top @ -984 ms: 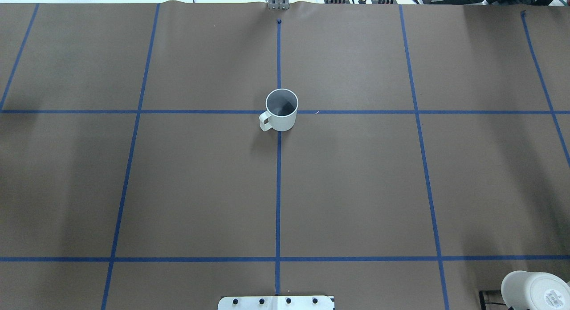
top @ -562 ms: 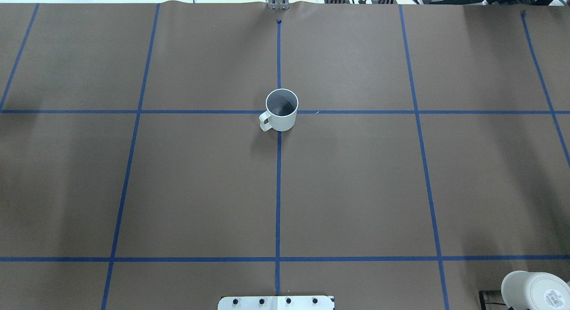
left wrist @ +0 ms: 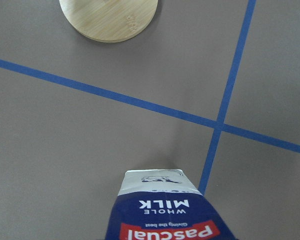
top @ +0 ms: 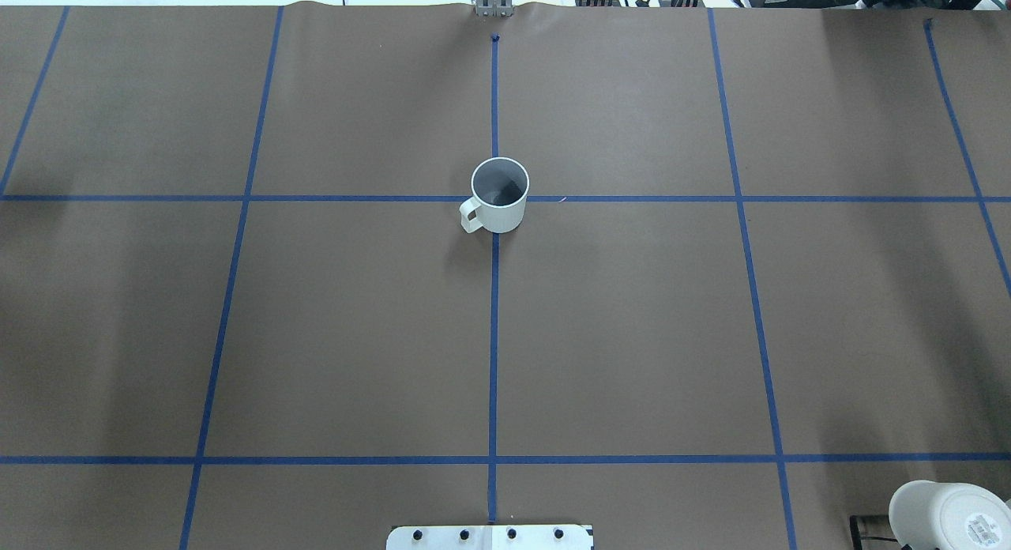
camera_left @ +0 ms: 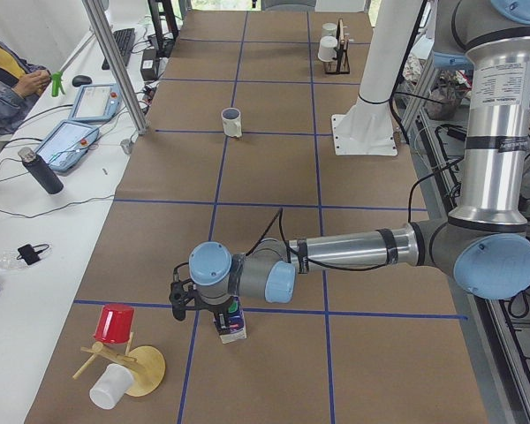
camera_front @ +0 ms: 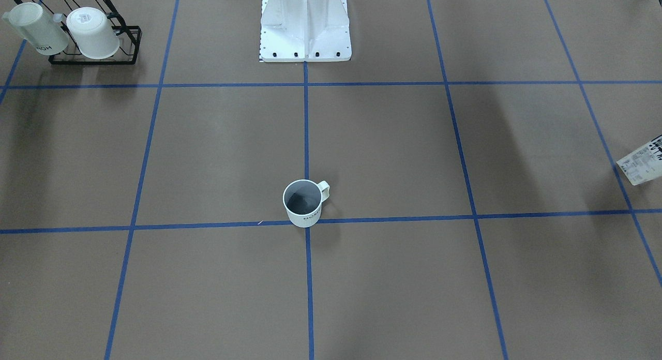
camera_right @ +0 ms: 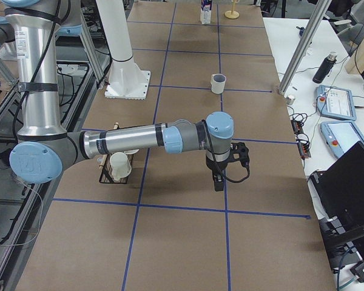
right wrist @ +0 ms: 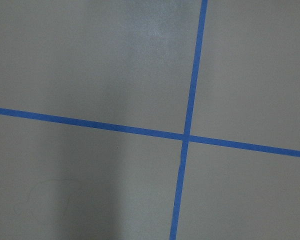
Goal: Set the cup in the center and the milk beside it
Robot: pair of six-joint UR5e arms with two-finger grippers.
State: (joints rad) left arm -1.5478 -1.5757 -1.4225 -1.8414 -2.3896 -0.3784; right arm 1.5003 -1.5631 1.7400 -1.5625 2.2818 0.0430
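Note:
The cup (top: 499, 194), a white mug with a dark inside, stands upright on the middle crossing of the blue tape lines; it also shows in the front-facing view (camera_front: 303, 204). The milk (camera_left: 231, 324) is far out on my left, right under my left gripper (camera_left: 225, 314). The left wrist view shows its blue top with "MILK" (left wrist: 167, 212) close below the camera, but no fingers, so I cannot tell the grip. My right gripper (camera_right: 218, 182) points down over bare paper; I cannot tell whether it is open or shut.
A black rack with white mugs (camera_front: 77, 34) stands at my right near corner. A wooden stand with a red cup (camera_left: 115, 325) and a white cup is beside the milk. The white base plate (camera_front: 305, 44) is at the near edge. An operator and tablets are along the far bench.

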